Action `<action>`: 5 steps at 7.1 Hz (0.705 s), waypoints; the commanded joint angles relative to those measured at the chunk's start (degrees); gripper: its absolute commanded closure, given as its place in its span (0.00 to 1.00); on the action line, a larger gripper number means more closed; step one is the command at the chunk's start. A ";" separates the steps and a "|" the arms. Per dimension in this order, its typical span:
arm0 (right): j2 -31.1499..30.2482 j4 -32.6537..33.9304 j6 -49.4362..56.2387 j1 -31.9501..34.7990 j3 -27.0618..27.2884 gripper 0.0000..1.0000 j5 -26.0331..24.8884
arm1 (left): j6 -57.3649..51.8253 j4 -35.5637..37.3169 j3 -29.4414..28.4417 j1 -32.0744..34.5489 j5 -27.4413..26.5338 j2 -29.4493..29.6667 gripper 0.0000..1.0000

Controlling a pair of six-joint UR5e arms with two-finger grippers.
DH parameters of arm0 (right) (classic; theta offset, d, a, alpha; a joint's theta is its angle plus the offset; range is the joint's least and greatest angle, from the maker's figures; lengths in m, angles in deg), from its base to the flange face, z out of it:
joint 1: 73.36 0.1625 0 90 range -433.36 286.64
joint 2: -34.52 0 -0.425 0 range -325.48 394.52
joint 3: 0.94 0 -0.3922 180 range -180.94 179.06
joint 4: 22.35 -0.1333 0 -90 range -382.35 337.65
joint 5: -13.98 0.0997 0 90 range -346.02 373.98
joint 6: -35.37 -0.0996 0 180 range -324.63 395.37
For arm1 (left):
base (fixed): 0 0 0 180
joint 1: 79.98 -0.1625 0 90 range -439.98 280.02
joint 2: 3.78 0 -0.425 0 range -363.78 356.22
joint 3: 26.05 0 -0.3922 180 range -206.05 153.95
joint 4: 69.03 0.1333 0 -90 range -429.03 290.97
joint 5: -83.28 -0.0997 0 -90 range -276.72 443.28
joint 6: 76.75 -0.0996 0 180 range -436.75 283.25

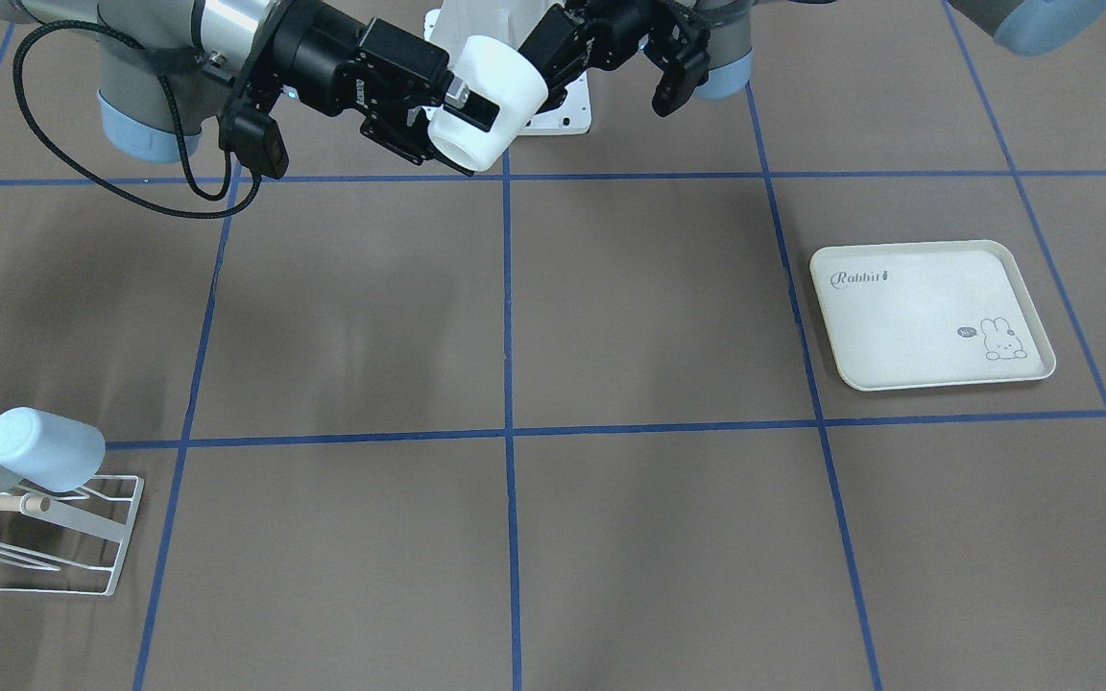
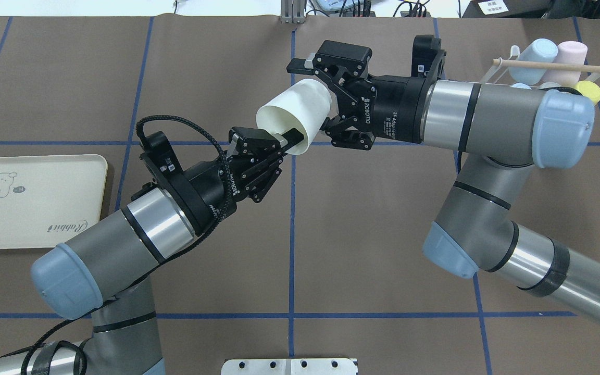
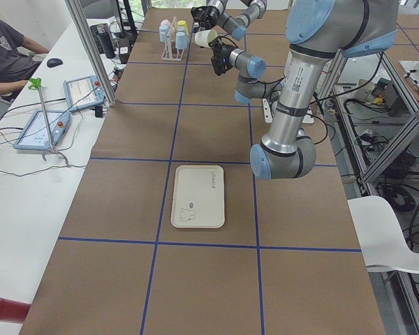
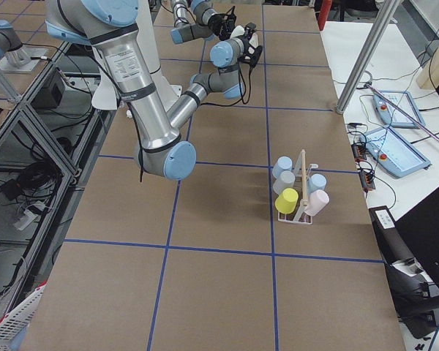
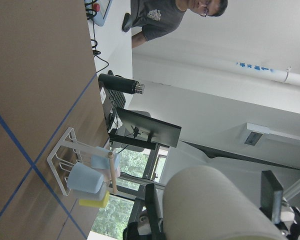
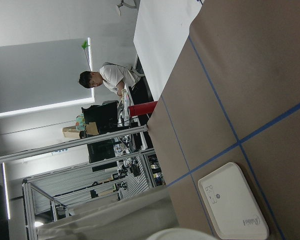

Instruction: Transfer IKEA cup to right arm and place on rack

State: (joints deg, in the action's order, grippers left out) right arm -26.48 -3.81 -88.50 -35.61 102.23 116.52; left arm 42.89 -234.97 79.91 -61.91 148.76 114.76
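One white IKEA cup (image 2: 295, 107), in the air above the surface (image 2: 383, 208), lies just toward 12 o'clock of centre in the overhead view, mouth facing 8 o'clock. The left hand (image 2: 287, 141) pinches its rim, one finger inside the mouth. The right hand (image 2: 314, 101) straddles the base end from 3 o'clock, contact not determinable; the rack (image 2: 492, 73) with pastel cups (image 2: 537, 54) is at 2 o'clock, the rabbit tray (image 2: 34, 208) at 9 o'clock.

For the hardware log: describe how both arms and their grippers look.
Left arm and right arm: grey tubes, silver bands, pale-blue joint caps. Left gripper and right gripper: black, two-fingered, with white ROBOTIQ lettering on the right one. A black braided cable loops at the left wrist.
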 commanded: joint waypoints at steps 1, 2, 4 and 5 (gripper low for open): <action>-0.08 0.01 0.56 0.04 0.01 1.00 0.12 | -0.02 0.00 0.82 0.47 0.18 0.20 0.01; 0.01 0.01 0.56 0.30 0.01 1.00 0.03 | -0.11 0.09 0.82 0.56 0.09 0.20 0.00; -0.08 0.01 0.56 1.18 0.01 1.00 0.12 | -5.73 0.70 0.82 0.74 0.26 0.20 0.00; -0.08 0.01 0.91 2.31 -0.08 1.00 0.03 | -5.74 0.70 0.82 0.83 0.26 0.11 0.00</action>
State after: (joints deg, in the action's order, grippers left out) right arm -26.55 -3.80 -87.86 -34.34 102.23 116.61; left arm 37.95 -234.35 80.70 -61.13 148.99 114.90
